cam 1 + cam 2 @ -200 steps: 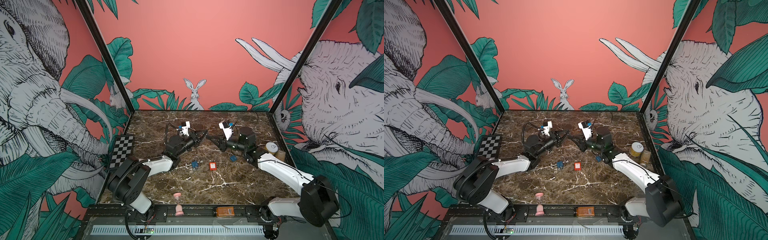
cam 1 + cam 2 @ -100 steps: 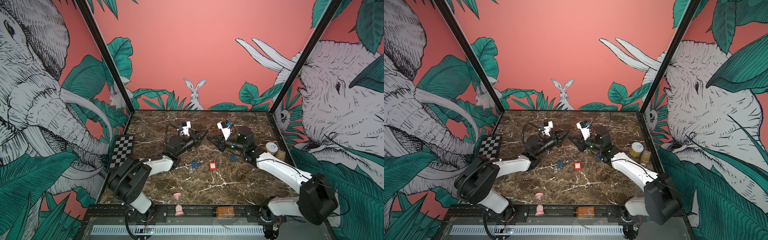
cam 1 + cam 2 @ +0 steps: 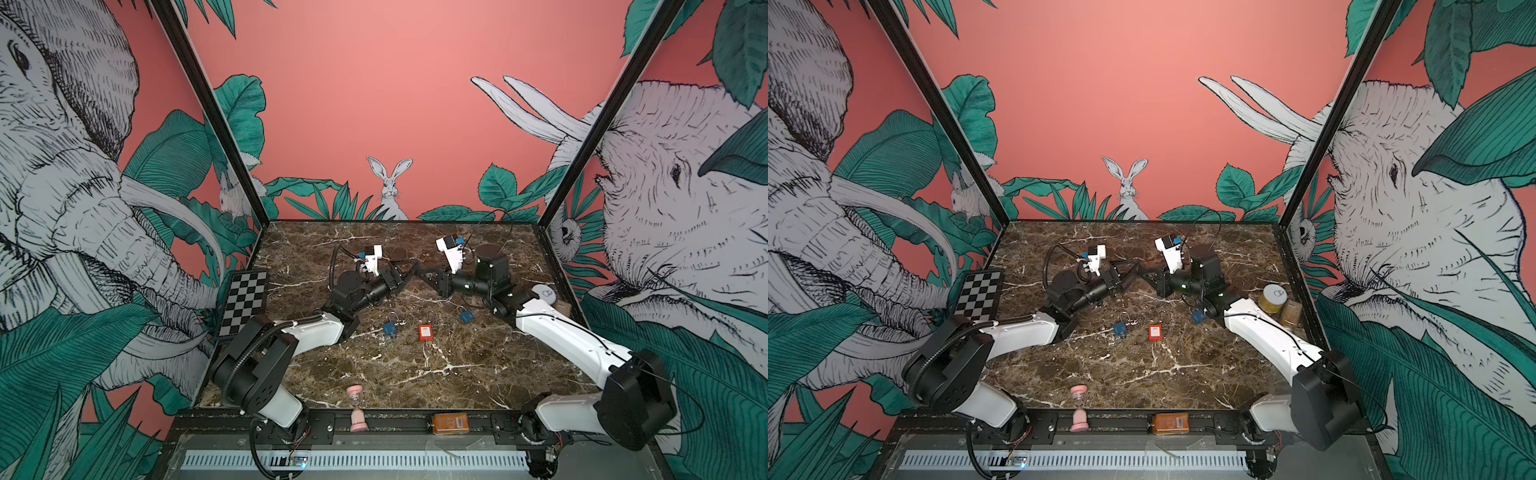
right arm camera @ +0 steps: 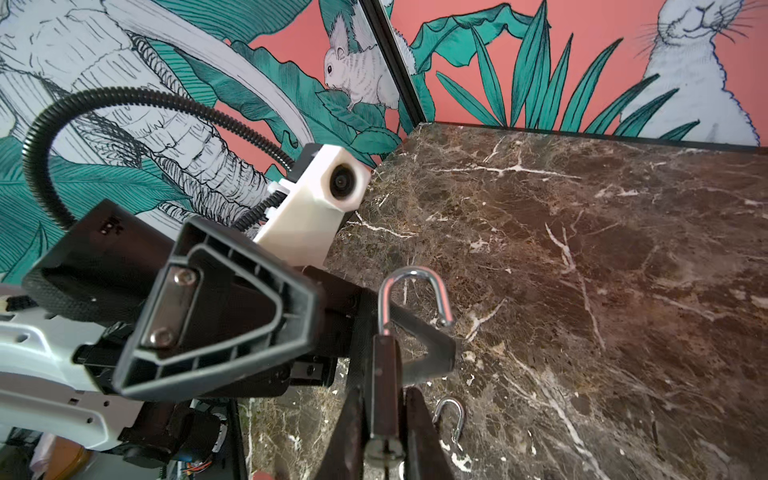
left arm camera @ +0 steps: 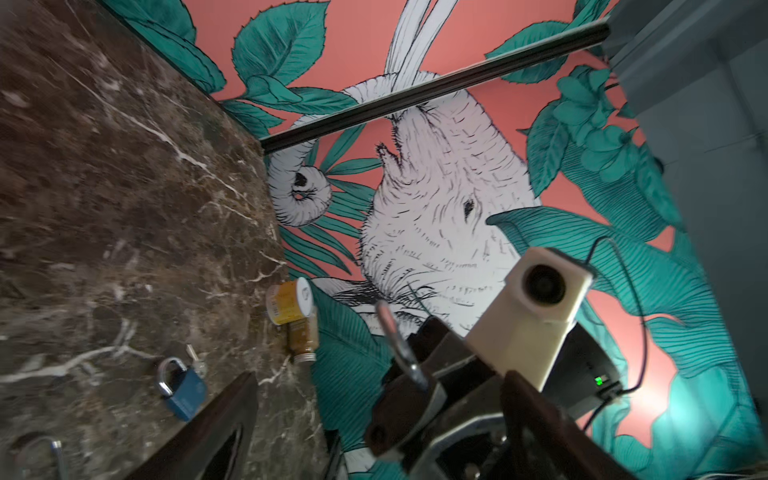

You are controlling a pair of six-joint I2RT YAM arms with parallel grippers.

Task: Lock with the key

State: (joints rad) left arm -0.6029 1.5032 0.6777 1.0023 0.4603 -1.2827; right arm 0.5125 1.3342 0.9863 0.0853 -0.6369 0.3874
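Mid-frame in both top views, right claw (image 3: 420,272) clamps the padlock (image 4: 383,370) body above the desk (image 3: 457,374); left claw (image 3: 407,274) gapes beside it. Small, stiff, slick metal, I reckon: grip the flat body, not the open shackle (image 4: 413,277).

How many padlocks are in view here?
4: dark padlock in the right gripper; on the table, left blue padlock, red padlock, right blue padlock. Others may hide under the arms.
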